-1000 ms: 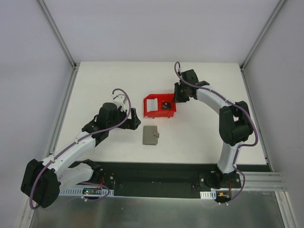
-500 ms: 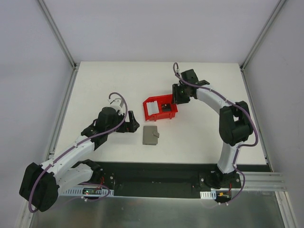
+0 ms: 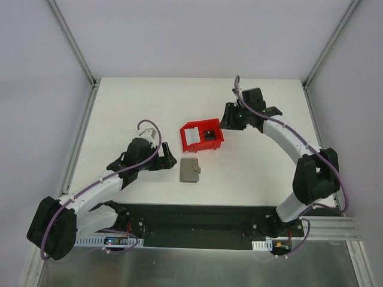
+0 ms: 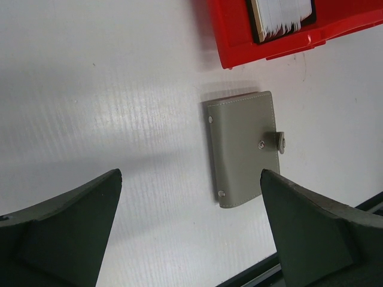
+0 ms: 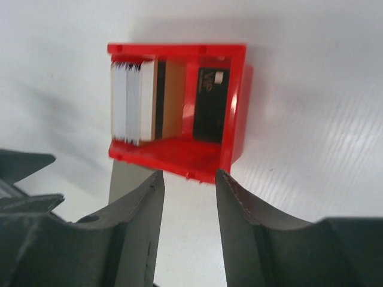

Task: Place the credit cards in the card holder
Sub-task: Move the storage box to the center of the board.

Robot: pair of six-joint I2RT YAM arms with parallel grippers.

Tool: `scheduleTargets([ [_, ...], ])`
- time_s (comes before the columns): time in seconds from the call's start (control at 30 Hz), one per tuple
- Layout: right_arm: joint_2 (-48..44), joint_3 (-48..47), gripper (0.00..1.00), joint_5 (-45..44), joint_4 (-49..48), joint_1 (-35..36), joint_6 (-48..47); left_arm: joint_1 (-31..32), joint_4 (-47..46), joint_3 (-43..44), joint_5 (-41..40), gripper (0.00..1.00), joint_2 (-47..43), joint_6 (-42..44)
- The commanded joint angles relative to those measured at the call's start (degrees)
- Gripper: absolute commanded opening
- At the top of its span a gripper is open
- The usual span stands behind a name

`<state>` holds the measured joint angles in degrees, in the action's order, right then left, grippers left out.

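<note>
The grey card holder lies closed but unsnapped on the table, just in front of the red bin. In the bin stand the credit cards: a stack of white ones, a gold one and a dark one. My left gripper is wide open just left of the holder and holds nothing. My right gripper is open at the bin's right side, with only bare table between its fingers.
White table with metal frame rails along its left, right and near edges. The red bin stands slightly askew. A sliver of the grey holder shows past my right gripper's left finger.
My right gripper opened and drew back to the right, away from the red bin, leaving the dark card in it. My left arm pulled back a little toward the near edge.
</note>
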<state>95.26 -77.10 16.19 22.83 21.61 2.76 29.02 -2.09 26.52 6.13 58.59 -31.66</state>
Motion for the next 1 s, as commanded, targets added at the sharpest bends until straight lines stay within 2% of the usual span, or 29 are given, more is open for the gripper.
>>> scheduleTargets([
  [0.0, -7.1, 9.4, 0.41, 5.8, -5.9, 2.6, 5.8, -0.2, -2.5, -0.9, -0.3, 0.98, -0.3, -1.8],
  [0.23, -7.8, 15.7, 0.38, 0.2, -10.0, 12.4, 11.6, -0.2, -2.2, -2.4, -5.8, 0.99, -1.7, -6.7],
  [0.5, -0.7, 10.7, 0.38, -8.5, -9.5, 19.3, 12.3, -0.2, -1.4, -2.8, -5.8, 0.99, -2.9, -7.2],
  [0.97, 7.3, 5.5, 0.37, -14.8, -9.8, 21.7, 10.9, -0.2, -0.8, -1.8, -4.8, 0.99, -2.5, -5.3],
])
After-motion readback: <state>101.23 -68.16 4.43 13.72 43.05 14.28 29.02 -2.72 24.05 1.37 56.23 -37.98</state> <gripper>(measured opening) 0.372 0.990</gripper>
